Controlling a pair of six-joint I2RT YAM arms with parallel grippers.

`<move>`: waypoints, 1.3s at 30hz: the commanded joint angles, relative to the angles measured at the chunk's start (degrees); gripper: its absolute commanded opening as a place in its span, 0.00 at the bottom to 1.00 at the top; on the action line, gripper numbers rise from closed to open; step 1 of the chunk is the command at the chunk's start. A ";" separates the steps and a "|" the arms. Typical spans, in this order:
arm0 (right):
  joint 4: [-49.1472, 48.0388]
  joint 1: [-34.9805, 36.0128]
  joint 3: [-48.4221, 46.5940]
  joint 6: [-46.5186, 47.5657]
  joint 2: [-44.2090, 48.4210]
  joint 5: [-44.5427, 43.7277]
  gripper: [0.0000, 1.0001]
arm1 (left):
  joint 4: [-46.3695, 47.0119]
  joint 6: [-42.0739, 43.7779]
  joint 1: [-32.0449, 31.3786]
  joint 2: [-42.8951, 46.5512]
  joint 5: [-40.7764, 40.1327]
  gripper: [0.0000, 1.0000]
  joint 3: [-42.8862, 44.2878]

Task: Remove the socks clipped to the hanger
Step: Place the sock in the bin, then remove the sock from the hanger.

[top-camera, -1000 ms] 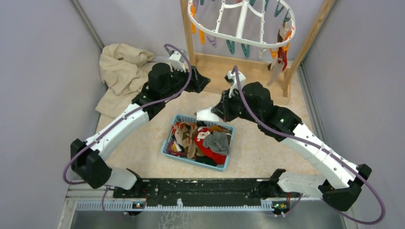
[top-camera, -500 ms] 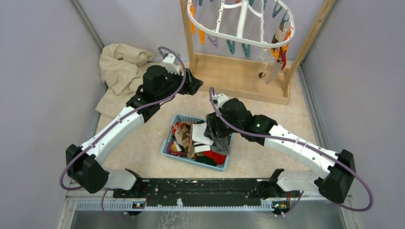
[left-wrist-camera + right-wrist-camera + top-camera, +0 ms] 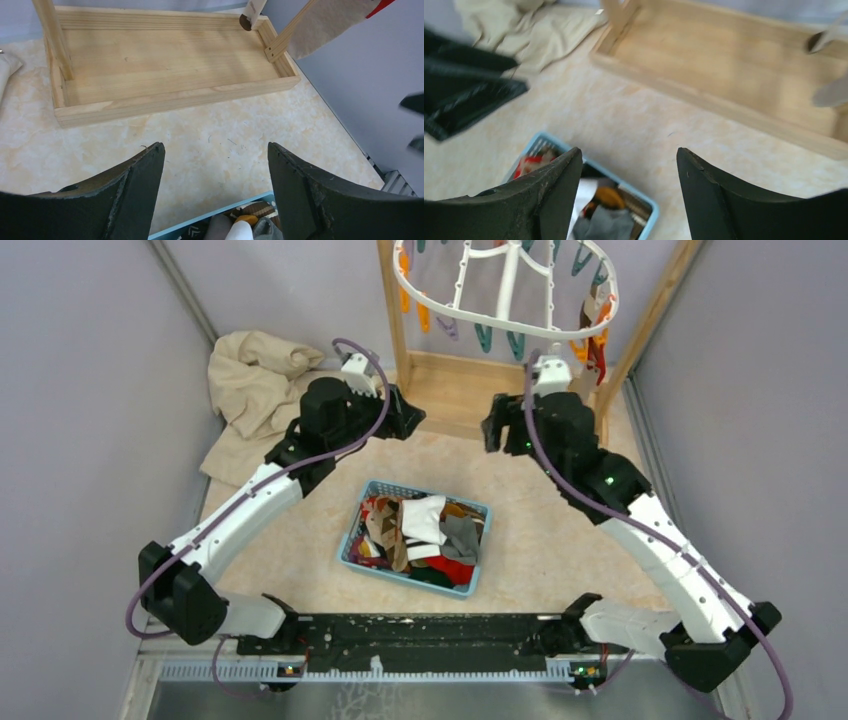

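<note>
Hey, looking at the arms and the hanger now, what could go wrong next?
The clipped socks hang beside the rack post; the open right pincer might knock it when reaching. Tugging could swing the hanger instead of freeing them. The left pincer sits nearby, so the arms may crowd each other.

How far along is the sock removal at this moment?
Done: a heap of socks lies in the blue basket, and most clips on the hanger hang bare. In hand: nothing; left gripper and right gripper show open, empty jaws. Left: a few socks clipped at the hanger's right end.
</note>
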State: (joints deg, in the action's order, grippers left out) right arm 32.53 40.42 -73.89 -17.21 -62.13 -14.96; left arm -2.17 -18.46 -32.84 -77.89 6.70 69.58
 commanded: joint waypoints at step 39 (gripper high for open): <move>-48.86 -47.19 10.92 2.11 -16.80 15.22 0.50 | 7.92 -3.87 -2.07 -6.26 8.93 0.82 0.60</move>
State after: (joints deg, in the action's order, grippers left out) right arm -10.52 -6.57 -59.81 -16.05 -78.54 1.32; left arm 2.74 -21.82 -34.04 -82.98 14.26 69.58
